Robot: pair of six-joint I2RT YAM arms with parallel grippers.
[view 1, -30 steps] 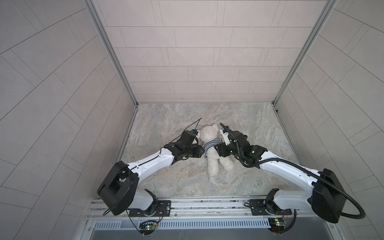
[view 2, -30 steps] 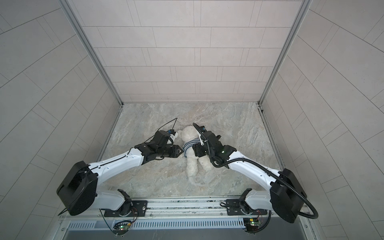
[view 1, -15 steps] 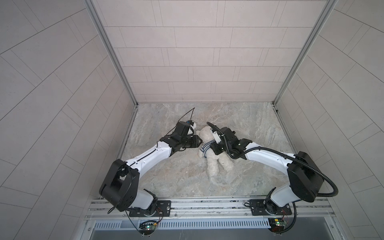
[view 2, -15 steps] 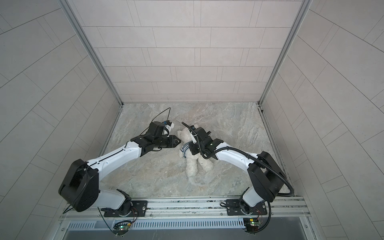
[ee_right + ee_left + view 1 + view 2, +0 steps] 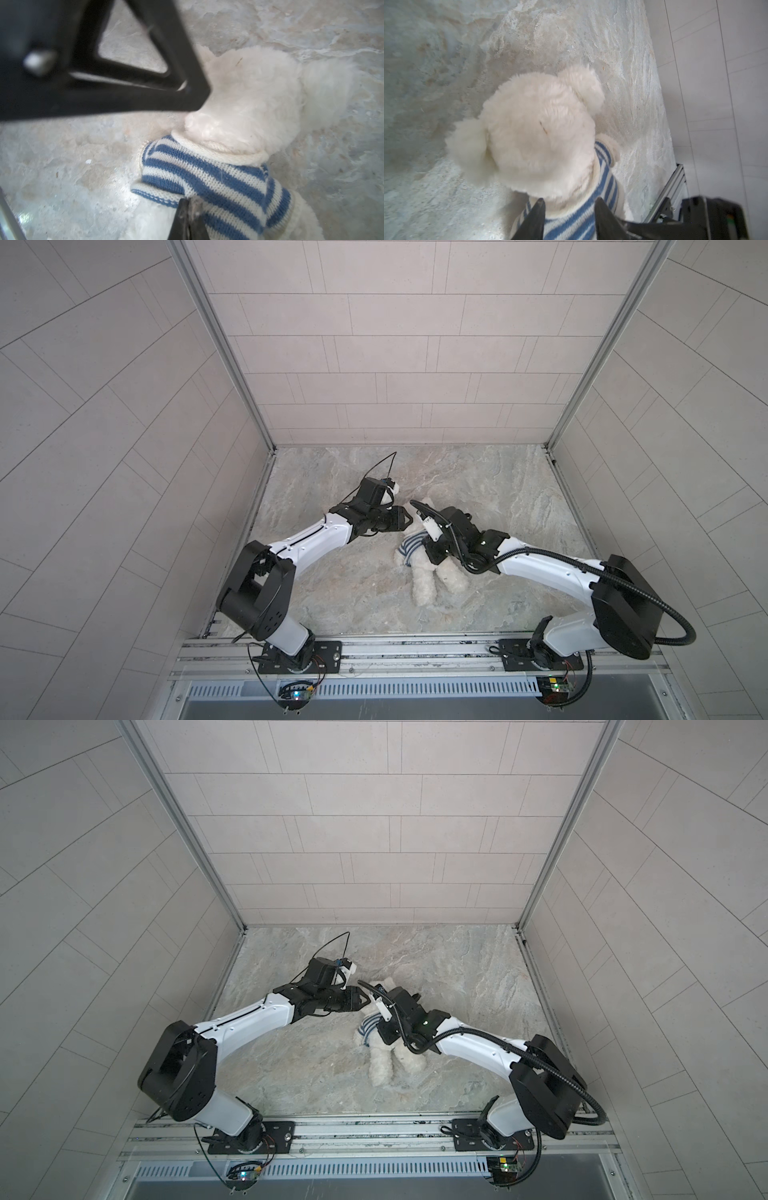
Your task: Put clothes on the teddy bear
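- Nearest the viewer, a metal rail (image 5: 415, 645) runs along the front edge of the table (image 5: 353, 601). The left arm (image 5: 316, 537) and the right arm (image 5: 548, 572) are bolted to it, one at each side.
- Just beyond the rail, near the table's middle, the bear (image 5: 424, 583) lies flat on the stone-patterned top. Both top views show its two fluffy cream legs (image 5: 380, 1067) pointing toward the rail and its head toward the far end.
- A blue-and-white striped shirt (image 5: 207, 182) covers the bear's upper body, with a rolled cream collar round the neck. Below the hem the fur is bare.
- The right gripper (image 5: 187, 204) extends from the right over the bear's torso. Its fingers are pressed together with their tips at the shirt's lower hem. Whether any knit is caught between them cannot be told.
- The left gripper (image 5: 569, 199) comes in from the left at the bear's neck. Its two black fingers are spread apart, and the striped shirt shows between them. Whether they touch the cloth cannot be told.
- In the right wrist view, one finger of the left gripper has its tip just beside the bear's head.
- The left wrist view shows the head from behind, round and fluffy, with an ear at each side.
- Farther on, the table runs to the back wall (image 5: 395, 364), which is pale and tiled.
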